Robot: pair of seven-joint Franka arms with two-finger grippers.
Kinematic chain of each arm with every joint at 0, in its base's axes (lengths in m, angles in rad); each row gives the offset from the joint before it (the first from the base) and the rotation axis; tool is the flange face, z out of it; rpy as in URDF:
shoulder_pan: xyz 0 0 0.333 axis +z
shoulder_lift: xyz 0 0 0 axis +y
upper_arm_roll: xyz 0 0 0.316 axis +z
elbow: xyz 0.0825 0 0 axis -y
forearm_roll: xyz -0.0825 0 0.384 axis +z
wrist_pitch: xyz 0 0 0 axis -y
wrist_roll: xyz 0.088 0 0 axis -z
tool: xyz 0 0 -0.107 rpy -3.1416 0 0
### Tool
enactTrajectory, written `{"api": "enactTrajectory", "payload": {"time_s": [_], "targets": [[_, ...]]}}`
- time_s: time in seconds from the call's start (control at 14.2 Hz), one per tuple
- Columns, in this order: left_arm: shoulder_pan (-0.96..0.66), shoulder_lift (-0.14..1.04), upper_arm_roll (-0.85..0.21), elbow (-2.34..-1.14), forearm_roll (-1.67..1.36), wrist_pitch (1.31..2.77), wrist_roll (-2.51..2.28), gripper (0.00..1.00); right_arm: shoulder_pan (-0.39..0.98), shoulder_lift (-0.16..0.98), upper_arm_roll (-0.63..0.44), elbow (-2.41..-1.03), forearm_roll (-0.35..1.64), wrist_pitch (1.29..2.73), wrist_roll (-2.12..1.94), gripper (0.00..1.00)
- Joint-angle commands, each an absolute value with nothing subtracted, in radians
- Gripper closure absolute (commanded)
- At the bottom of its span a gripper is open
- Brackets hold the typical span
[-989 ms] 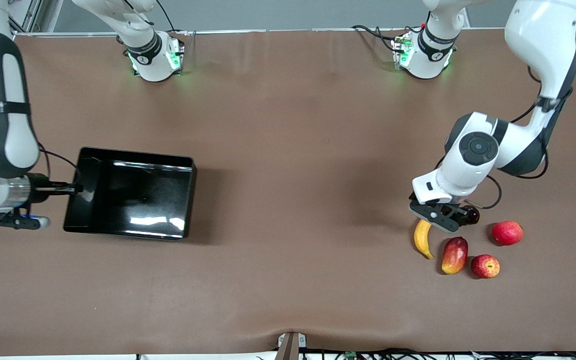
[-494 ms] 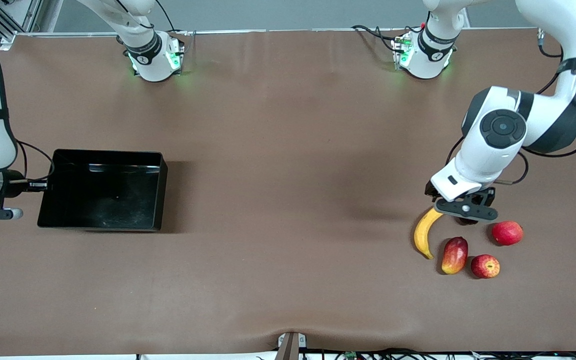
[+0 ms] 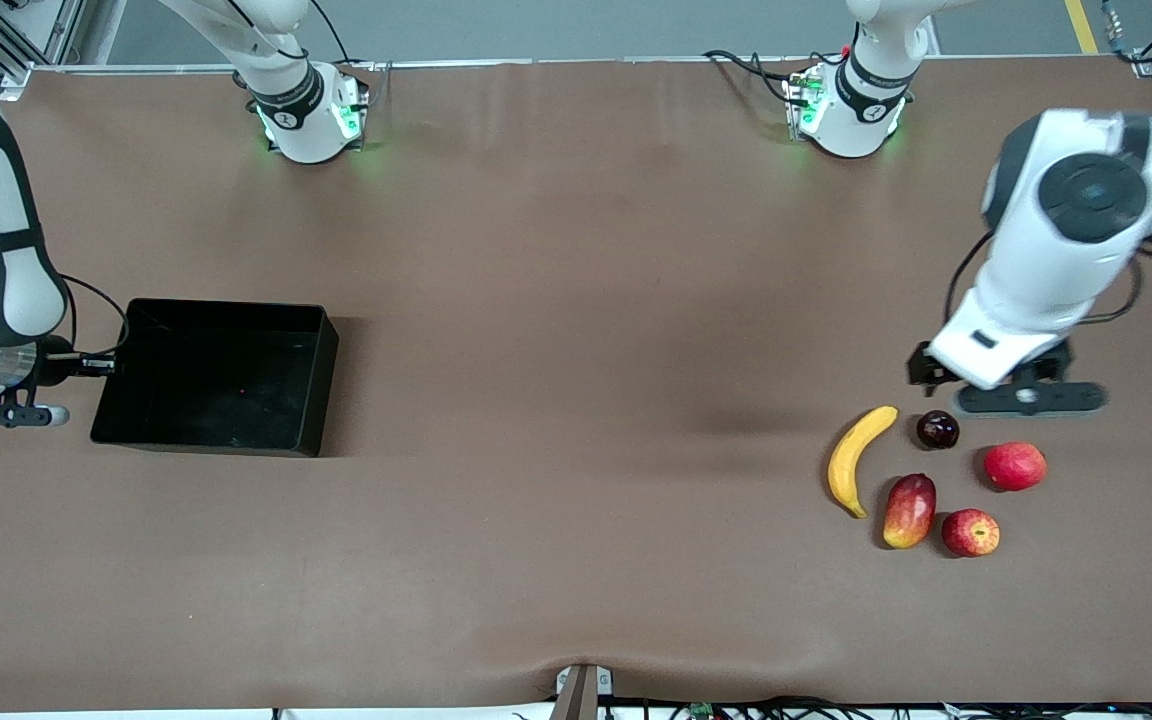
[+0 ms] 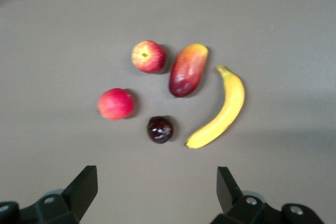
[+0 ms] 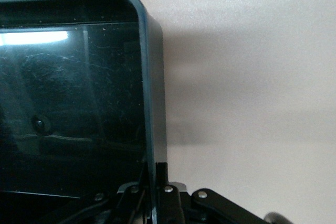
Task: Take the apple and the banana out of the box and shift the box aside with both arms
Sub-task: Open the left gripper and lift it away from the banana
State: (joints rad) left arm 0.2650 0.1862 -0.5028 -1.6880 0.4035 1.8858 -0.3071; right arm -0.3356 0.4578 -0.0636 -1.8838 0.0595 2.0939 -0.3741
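Note:
The black box (image 3: 226, 308) rests on the table at the right arm's end. My right gripper (image 3: 104, 365) is shut on the box's end wall (image 5: 149, 77), one finger inside and one outside. The yellow banana (image 3: 858, 458) and the yellow-streaked red apple (image 3: 970, 532) lie in a cluster at the left arm's end. My left gripper (image 3: 1024, 398) hangs open and holds nothing, over bare table just beside that cluster. In the left wrist view the banana (image 4: 220, 113) and apple (image 4: 148, 56) lie ahead of the open gripper (image 4: 156, 178).
A red-yellow mango (image 3: 909, 510) lies between banana and apple. A plain red fruit (image 3: 1014, 466) and a small dark fruit (image 3: 937, 429) sit in the same cluster, farther from the front camera. Both arm bases stand along the table's back edge.
The right gripper lowered the box toward the right arm's end of the table. The left gripper swung from over the banana toward the left arm's end, uncovering the dark fruit.

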Motion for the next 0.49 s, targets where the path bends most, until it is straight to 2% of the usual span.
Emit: {"api": "enactTrajectory", "payload": {"time_s": [0.0,0.07,0.42], "targets": [[0.265,0.178,-0.521,-1.576,0.353,1.735,-0.308,0.00,-0.371,0.459,-0.040,-1.882,0.057,2.097,-0.385,0.38],[0.268,0.161,-0.520,-1.548,0.315,1.706,-0.308,0.00,-0.365,0.457,-0.040,-1.869,0.055,2.088,-0.387,0.00],[0.244,0.071,-0.509,-1.526,0.211,1.652,-0.304,0.00,-0.318,0.456,-0.029,-1.772,0.051,2.065,-0.387,0.00]]}}
